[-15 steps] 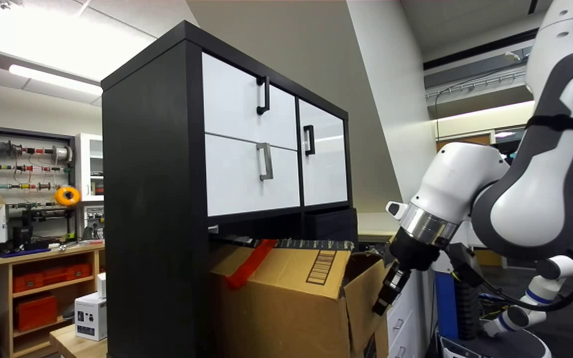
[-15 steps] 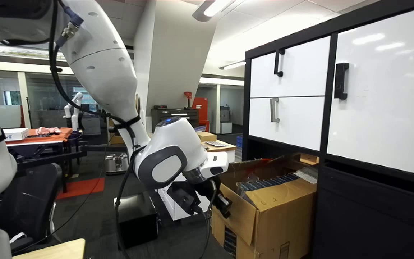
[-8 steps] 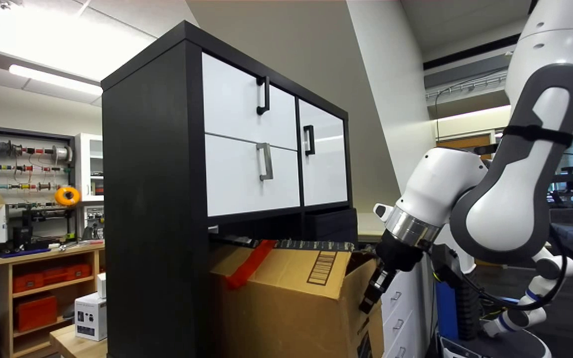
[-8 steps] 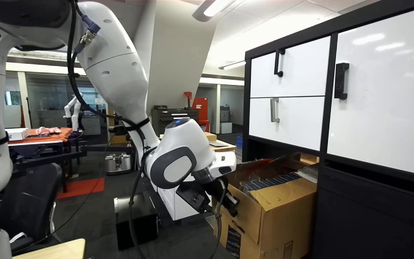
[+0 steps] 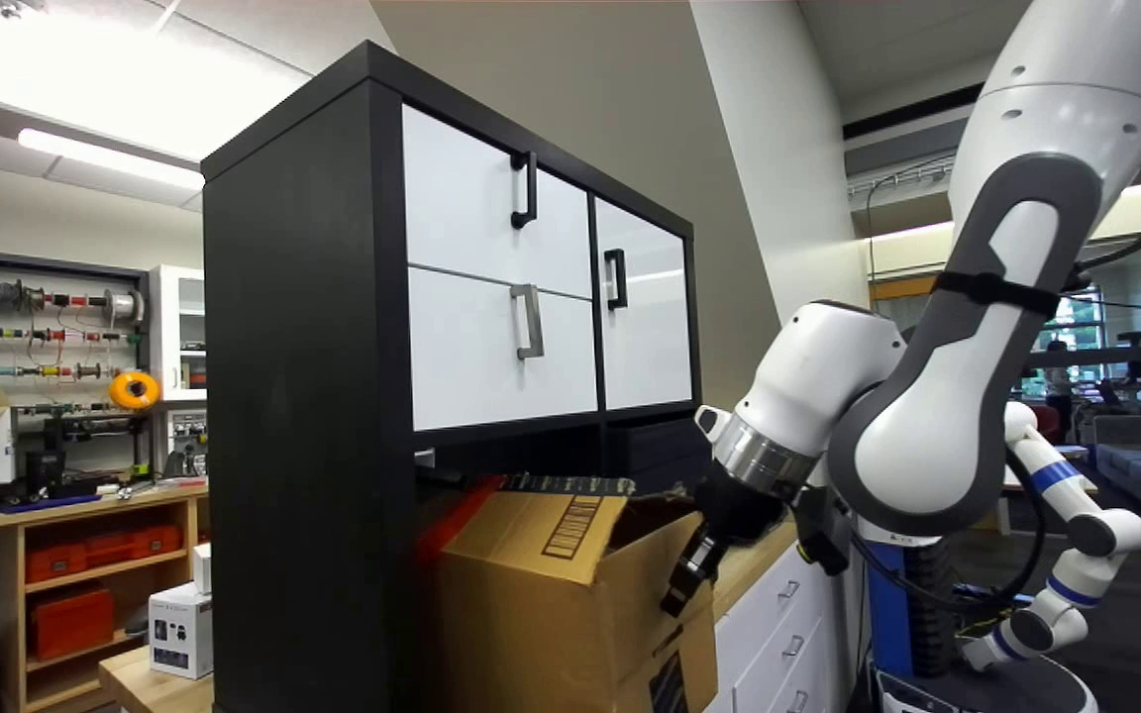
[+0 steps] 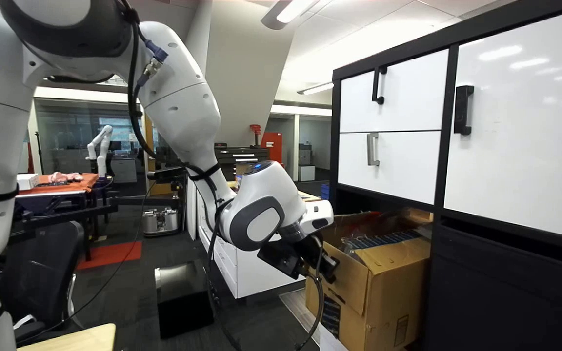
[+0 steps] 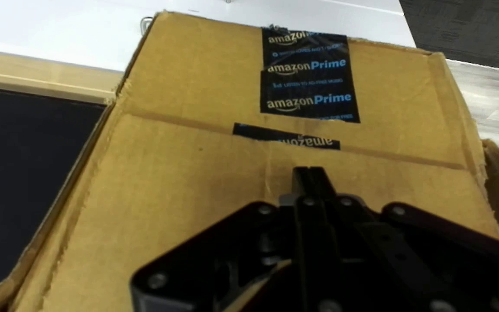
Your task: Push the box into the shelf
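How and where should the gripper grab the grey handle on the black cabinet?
Probably the grey handle is best gripped mid-bar, coming straight at the drawer front, jaws closing from left and right: the bar runs upright and stands off the front, with a gap behind it. The gripper is shut at the cardboard box, so it would first have to back off and open.

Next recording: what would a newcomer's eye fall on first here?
Likely the large white robot arm, looming at the picture's right in an exterior view and reaching down to a brown carton. The tall black cabinet with white fronts comes next, near the middle, the carton jutting from beneath those fronts. In the wrist view, black amazon Prime tape stands out, higher in the picture than the shut end effector.
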Tool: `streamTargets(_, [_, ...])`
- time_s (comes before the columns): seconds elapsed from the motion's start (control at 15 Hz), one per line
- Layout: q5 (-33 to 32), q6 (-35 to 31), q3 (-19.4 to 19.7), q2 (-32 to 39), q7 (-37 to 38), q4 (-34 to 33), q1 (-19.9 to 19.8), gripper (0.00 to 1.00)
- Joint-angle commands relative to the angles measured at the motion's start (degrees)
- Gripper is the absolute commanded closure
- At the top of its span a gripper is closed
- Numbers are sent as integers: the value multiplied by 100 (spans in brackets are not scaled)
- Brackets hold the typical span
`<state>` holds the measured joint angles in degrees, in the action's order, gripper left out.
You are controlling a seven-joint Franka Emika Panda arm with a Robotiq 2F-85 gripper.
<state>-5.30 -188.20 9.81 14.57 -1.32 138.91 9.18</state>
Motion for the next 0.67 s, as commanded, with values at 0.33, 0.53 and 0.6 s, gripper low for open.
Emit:
streamTargets(0.33, [102,6,544,1155,54,-1506,814,98])
streamTargets(0.53, [84,-14,755,1400,33,-1812,1007,98])
streamTargets(0.6, [79,-26,823,1477,29,-1899,1065,97])
